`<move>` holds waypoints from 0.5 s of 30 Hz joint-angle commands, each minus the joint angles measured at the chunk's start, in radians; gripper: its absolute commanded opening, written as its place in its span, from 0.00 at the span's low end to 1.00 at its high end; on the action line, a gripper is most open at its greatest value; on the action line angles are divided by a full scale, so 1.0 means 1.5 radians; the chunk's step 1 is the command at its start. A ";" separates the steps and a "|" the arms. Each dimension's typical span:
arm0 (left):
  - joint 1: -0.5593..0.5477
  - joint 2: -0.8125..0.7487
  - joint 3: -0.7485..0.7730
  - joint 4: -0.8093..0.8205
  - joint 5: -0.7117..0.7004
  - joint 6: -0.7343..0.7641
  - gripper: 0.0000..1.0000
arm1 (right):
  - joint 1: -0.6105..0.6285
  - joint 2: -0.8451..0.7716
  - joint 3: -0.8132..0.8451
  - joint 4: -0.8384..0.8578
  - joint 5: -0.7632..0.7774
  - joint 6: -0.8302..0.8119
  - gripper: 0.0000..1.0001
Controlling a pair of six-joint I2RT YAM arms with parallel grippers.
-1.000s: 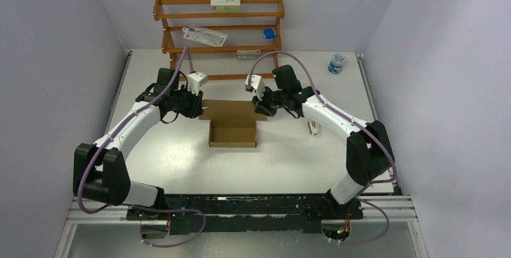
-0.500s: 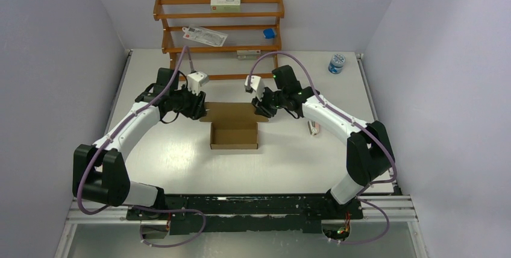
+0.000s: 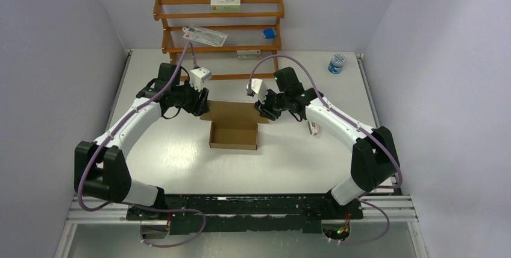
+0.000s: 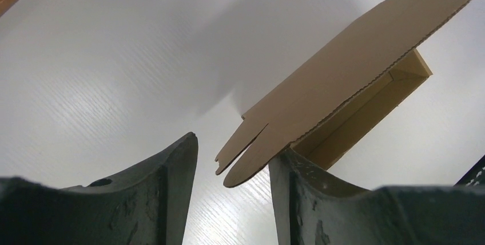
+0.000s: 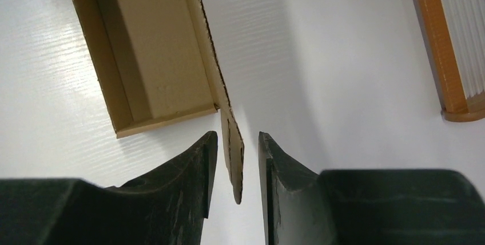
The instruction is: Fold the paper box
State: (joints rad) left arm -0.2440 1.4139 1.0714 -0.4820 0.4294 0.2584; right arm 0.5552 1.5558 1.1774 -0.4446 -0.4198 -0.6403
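While lid of plain brown cardboard box [image 3: 232, 134] stands half-raised, both my jaws parted around its tabs, ungripped; next: pinch, fold shut.

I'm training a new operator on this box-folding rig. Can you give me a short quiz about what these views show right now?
1. True or false: the lid of the cardboard box is folded shut.
2. Where does the blue-lidded jar stand? A) inside the box B) at the far right corner of the table C) at the table's near edge
3. Fill in: between the fingers of the right pincer, whose jaws are apart, sits the lid's side ____.
Key: 1 false, the lid is open, on the box's far side. 2 B. 3 tab.
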 commanded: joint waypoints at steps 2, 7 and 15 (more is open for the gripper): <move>-0.014 0.019 0.024 -0.015 0.040 0.030 0.54 | 0.014 0.017 0.008 -0.028 0.030 -0.014 0.36; -0.017 0.032 0.027 -0.023 0.053 0.040 0.53 | 0.015 0.018 0.008 -0.027 0.032 -0.015 0.28; -0.024 0.033 0.023 -0.025 0.037 0.043 0.37 | 0.015 0.021 0.011 -0.023 0.022 -0.017 0.02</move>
State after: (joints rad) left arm -0.2680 1.4624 1.0733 -0.5098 0.4679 0.3008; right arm 0.5743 1.5837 1.1778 -0.4805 -0.3779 -0.6605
